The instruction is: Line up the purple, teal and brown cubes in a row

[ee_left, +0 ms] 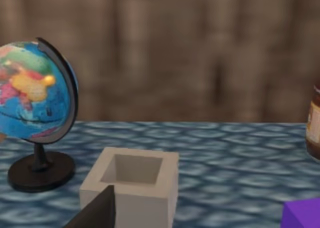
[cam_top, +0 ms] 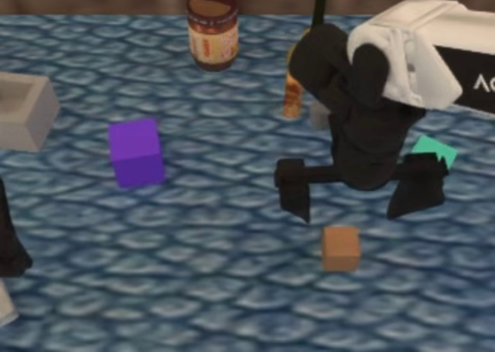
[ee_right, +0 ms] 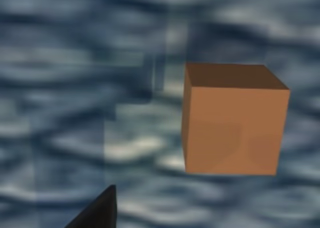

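The purple cube (cam_top: 136,152) rests on the table's left half; its corner (ee_left: 302,214) shows in the left wrist view. The brown cube (cam_top: 340,247) lies right of centre toward the front, and it shows in the right wrist view (ee_right: 235,123). The teal cube (cam_top: 435,150) sits farther right, partly hidden behind one finger. My right gripper (cam_top: 352,206) hovers open just behind the brown cube, nothing between its wide-spread fingers; one fingertip (ee_right: 100,210) shows beside that cube. My left arm (cam_top: 8,244) stays parked at the left edge, with one fingertip (ee_left: 100,213) in view.
A grey hollow box (cam_top: 23,108) stands at the far left, behind the purple cube. A brown jar (cam_top: 212,29) stands at the back centre. An orange item (cam_top: 293,93) is half hidden behind the right arm. A globe (ee_left: 35,92) stands beyond the box.
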